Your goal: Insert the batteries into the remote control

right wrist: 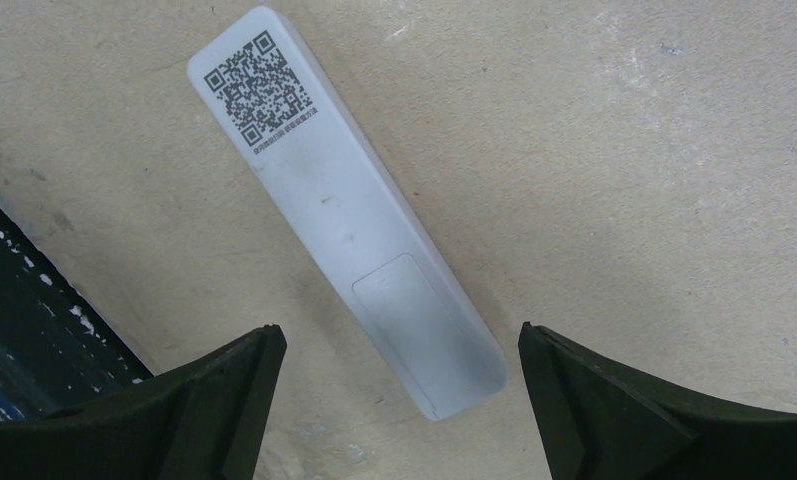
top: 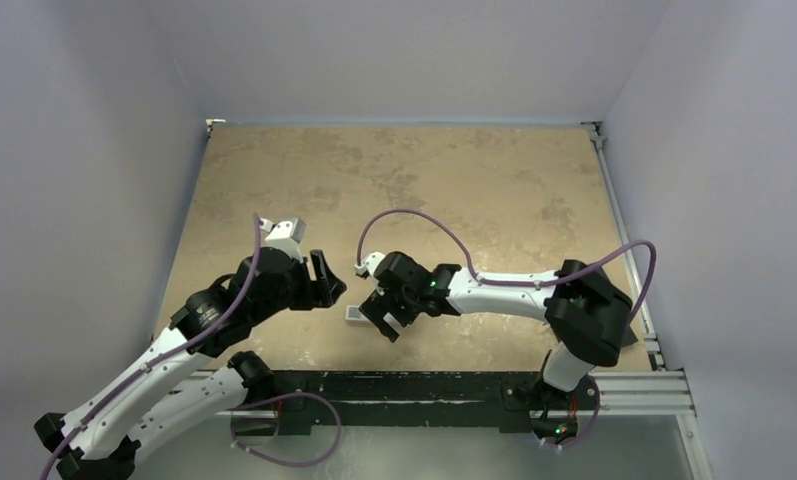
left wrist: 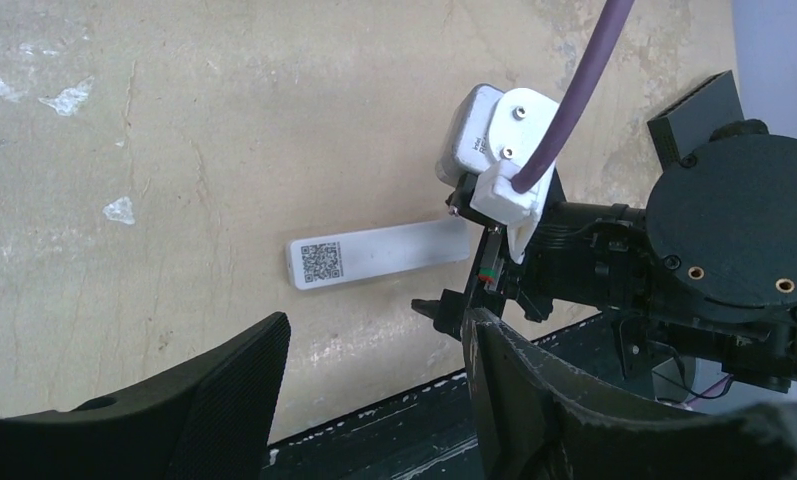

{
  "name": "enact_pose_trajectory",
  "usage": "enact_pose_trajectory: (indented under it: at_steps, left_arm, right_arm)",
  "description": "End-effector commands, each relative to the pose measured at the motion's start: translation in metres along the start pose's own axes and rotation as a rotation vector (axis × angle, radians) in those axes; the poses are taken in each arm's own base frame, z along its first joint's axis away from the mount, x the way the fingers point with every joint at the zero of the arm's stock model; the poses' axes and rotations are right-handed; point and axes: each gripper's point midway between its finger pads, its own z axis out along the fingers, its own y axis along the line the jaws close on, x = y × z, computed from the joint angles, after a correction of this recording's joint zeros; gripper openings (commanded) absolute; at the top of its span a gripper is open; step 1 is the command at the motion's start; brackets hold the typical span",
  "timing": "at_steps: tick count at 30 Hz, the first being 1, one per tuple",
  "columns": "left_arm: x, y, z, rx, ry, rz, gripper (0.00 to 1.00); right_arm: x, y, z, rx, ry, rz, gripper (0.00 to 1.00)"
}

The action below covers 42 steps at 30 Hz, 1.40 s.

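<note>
The white remote control (right wrist: 344, 220) lies flat on the tan surface (right wrist: 624, 150) close to its near edge, plain back facing up (a QR-code label (right wrist: 259, 90) at one end, the battery cover (right wrist: 429, 325) sitting flush in place at the other). The right hand (right wrist: 399, 340) hangs over the cover end with its jaws spread wide, one finger on either side of the remote and neither visibly touching it. The left hand (left wrist: 374, 330) sits off to the left of the remote, pointing toward the label end, its jaws moderately apart with nothing between them.
</note>
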Motion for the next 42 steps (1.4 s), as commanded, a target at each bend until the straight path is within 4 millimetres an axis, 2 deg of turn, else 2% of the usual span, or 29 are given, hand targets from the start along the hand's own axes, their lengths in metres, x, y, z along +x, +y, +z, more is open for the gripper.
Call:
enact_pose_trajectory:
  at_steps: [1,6,14,32,35,38,42]
  left_arm:
    - [-0.011,-0.004,-0.011,0.013,-0.033,0.013,0.64]
    - [-0.012,-0.005,-0.012,0.015,-0.035,0.012,0.64]
    - [-0.012,-0.006,-0.013,0.021,-0.032,0.012,0.64]
    - [-0.005,-0.008,-0.011,0.039,-0.012,-0.013,0.64]
    - [-0.002,-0.008,-0.010,0.047,-0.003,-0.019,0.64]
    - [0.002,-0.009,-0.009,0.058,0.004,-0.028,0.64]
    - [0.007,-0.008,-0.005,0.065,0.016,-0.038,0.64]
  right_arm:
    - [-0.021,0.003,0.000,-0.016,-0.041,-0.017,0.99]
    - [-0.019,0.003,0.004,-0.013,-0.025,-0.017,0.99]
    - [-0.008,0.003,0.010,-0.019,0.017,-0.027,0.92]
    - [0.025,0.005,0.015,0.003,0.097,0.024,0.61]
    - [0.028,0.006,0.014,0.011,0.093,0.035,0.54]
    - [0.027,0.008,0.010,0.016,0.073,0.050,0.37]
    - [0.013,0.014,-0.001,-0.001,0.010,0.102,0.13]
